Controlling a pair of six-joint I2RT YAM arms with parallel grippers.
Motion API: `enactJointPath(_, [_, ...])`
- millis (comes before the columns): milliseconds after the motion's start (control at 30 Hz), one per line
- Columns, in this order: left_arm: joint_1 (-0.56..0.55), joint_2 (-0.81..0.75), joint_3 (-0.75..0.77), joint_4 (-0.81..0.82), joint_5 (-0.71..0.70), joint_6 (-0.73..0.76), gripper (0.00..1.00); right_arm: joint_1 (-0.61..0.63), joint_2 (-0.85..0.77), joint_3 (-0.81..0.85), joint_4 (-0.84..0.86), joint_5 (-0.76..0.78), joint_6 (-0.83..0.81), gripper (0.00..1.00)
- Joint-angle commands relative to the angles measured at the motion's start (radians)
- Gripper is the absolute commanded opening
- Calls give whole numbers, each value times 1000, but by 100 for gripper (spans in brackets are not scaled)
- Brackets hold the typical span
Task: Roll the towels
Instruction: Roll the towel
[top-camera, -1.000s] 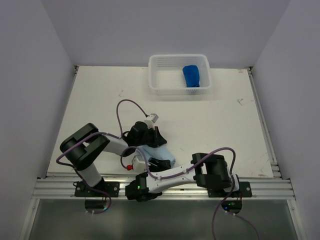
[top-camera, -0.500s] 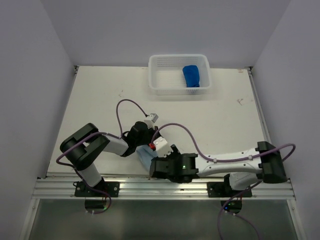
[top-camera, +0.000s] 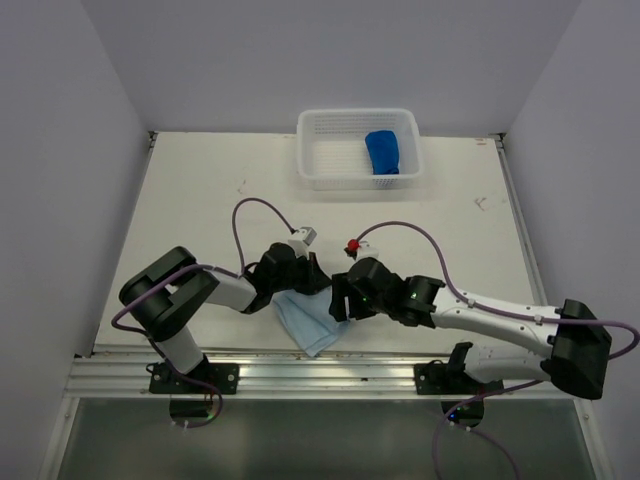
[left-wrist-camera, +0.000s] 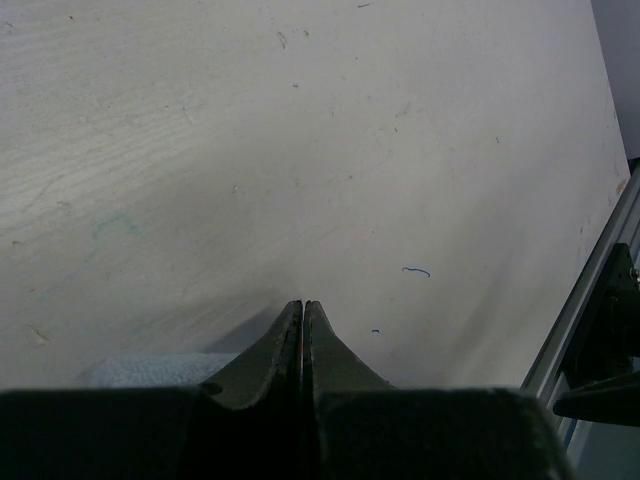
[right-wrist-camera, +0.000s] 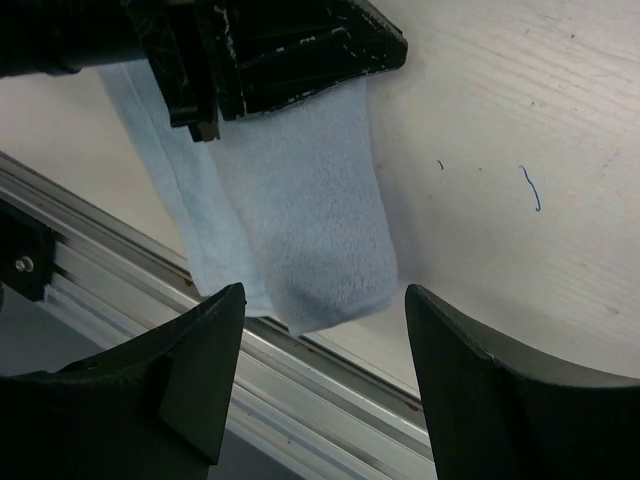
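The pale sky-blue towel (top-camera: 308, 322) lies folded in a strip by the table's front edge, and its near end reaches the rail. My left gripper (top-camera: 312, 278) rests shut on the towel's far end. In the left wrist view its jaws (left-wrist-camera: 303, 304) meet with nothing between them, and a bit of the towel (left-wrist-camera: 150, 368) shows below. My right gripper (top-camera: 338, 302) hovers open just right of the towel. In the right wrist view it (right-wrist-camera: 325, 290) stands wide over the near end of the towel (right-wrist-camera: 310, 220). The dark royal blue towel (top-camera: 383, 152) lies bunched in the basket.
The white perforated basket (top-camera: 312, 165) stands at the back of the table, right of the middle. An aluminium rail (top-camera: 350, 375) runs along the front edge, close under the right gripper's fingers (right-wrist-camera: 200, 370). Grey walls close in both sides.
My right arm has swung from over the front rail up and to the right of the pale towel, and its jaws have widened. The towel is now uncovered. The left arm has stayed put.
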Motion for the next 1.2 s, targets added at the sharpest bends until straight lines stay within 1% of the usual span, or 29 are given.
enactJointPath(0, [10,-2,-34,-48,-60,55,7,-53,29,-17,111,-131,32,69])
enactJointPath(133, [10,-7,-40,-46,-59,53,7,-99,40,-32,134,-134,66,68])
enactJointPath(233, [10,-11,-46,-43,-57,53,7,-155,62,-60,166,-184,96,64])
enactJointPath(400, [9,-11,-60,-31,-53,49,7,-168,117,-71,187,-240,93,63])
enactJointPath(567, [10,-13,-69,-20,-51,43,7,-168,158,-78,212,-255,72,63])
enactJointPath(700, [10,-14,-67,-19,-51,41,7,-160,174,-94,230,-264,52,63])
enactJointPath(800, [10,-16,-67,-19,-53,36,7,-131,190,-97,250,-261,40,63])
enactJointPath(1067, [10,-23,-69,-25,-60,23,7,-50,259,-60,238,-194,27,63])
enactJointPath(1167, [10,-26,-69,-28,-63,15,7,-19,276,-45,230,-172,29,61])
